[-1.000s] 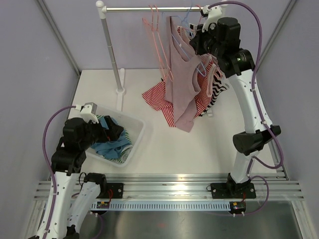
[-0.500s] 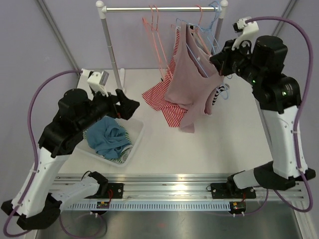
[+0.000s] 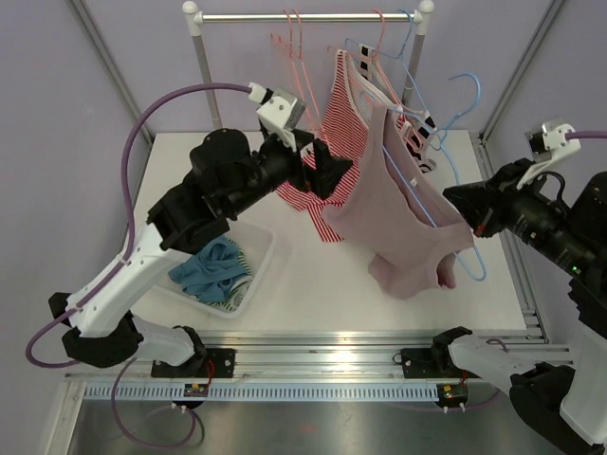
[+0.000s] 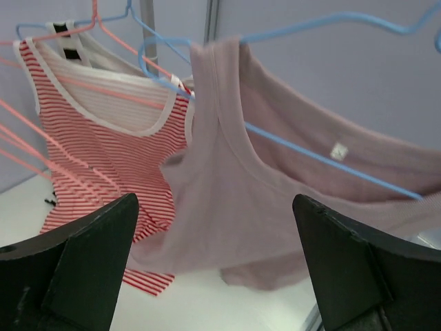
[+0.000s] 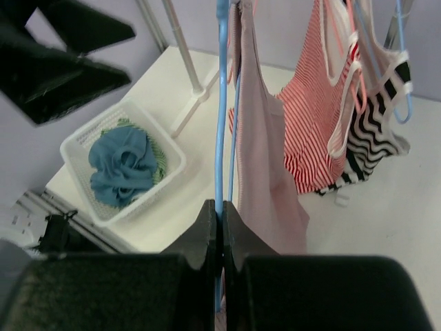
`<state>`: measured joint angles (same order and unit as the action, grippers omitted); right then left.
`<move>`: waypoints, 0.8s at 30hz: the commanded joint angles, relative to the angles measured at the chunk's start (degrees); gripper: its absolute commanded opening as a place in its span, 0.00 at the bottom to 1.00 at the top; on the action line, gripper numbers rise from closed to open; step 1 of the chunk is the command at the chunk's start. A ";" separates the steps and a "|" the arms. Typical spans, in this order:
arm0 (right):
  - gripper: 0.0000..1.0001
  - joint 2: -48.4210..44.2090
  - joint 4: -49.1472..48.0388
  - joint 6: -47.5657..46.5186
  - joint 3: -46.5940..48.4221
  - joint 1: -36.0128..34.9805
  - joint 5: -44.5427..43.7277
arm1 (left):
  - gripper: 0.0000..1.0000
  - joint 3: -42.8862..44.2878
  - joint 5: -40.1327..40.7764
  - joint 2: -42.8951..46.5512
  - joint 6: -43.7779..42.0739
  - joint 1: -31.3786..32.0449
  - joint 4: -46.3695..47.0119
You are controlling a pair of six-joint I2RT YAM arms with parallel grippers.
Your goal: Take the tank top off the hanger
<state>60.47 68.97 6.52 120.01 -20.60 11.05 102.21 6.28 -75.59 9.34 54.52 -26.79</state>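
The mauve tank top (image 3: 398, 223) hangs on a blue hanger (image 3: 460, 95) that is off the rail, over the table's right half. My right gripper (image 3: 467, 216) is shut on the hanger's side wire about midway along; the right wrist view shows the blue hanger (image 5: 220, 103) pinched between the closed jaws of the right gripper (image 5: 220, 207), with the tank top (image 5: 265, 158) draped just right of it. My left gripper (image 3: 330, 172) is open, raised beside the top's left edge. In the left wrist view the tank top (image 4: 275, 207) fills the space ahead of the left gripper (image 4: 213, 200), untouched.
A rail (image 3: 303, 16) on a white post (image 3: 211, 95) carries pink hangers (image 3: 299, 57), a red-striped top (image 3: 337, 114) and a black-and-white striped top (image 5: 375, 138). A white basket (image 3: 258, 270) holding blue clothing sits front left.
The right gripper has carried the blue hanger and tank top off the rail, forward and to the right. The left arm has risen from the basket toward the top, staying open.
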 commanded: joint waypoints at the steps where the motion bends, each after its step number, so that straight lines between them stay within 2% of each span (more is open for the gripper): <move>1: 0.00 -1.75 1.60 0.86 -0.91 0.03 5.03 | 0.96 5.36 -1.09 -3.06 -4.24 0.15 7.19; 4: 0.00 -4.21 0.30 1.12 -2.84 0.12 6.61 | 0.93 6.59 -3.82 -5.96 -4.86 0.50 8.50; 7: 0.00 -6.41 -1.29 1.47 -4.95 0.12 7.76 | 0.83 7.21 -3.73 -8.08 -4.51 0.67 8.15; 11: 0.00 -7.38 -1.64 1.82 -5.48 0.03 7.32 | 0.81 5.81 -8.11 -9.39 -3.37 0.76 9.38; 14: 0.00 -7.73 -2.87 2.35 -5.92 0.03 8.64 | 0.81 5.63 -8.22 -10.45 -3.10 1.11 9.47; 18: 0.00 -8.17 -3.84 2.88 -5.92 0.03 9.51 | 0.66 4.49 -6.46 -11.50 -3.28 1.29 9.47; 22: 0.00 -8.52 -3.93 2.79 -6.36 0.12 9.61 | 0.41 4.92 -3.65 -12.30 -3.81 1.29 9.04; 24: 0.00 -8.70 -4.02 2.88 -6.89 0.12 8.90 | 0.41 4.93 -2.86 -12.30 -4.25 1.29 9.03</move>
<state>52.36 70.43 8.69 113.21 -20.60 19.14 106.61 1.28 -87.72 5.89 55.57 -20.91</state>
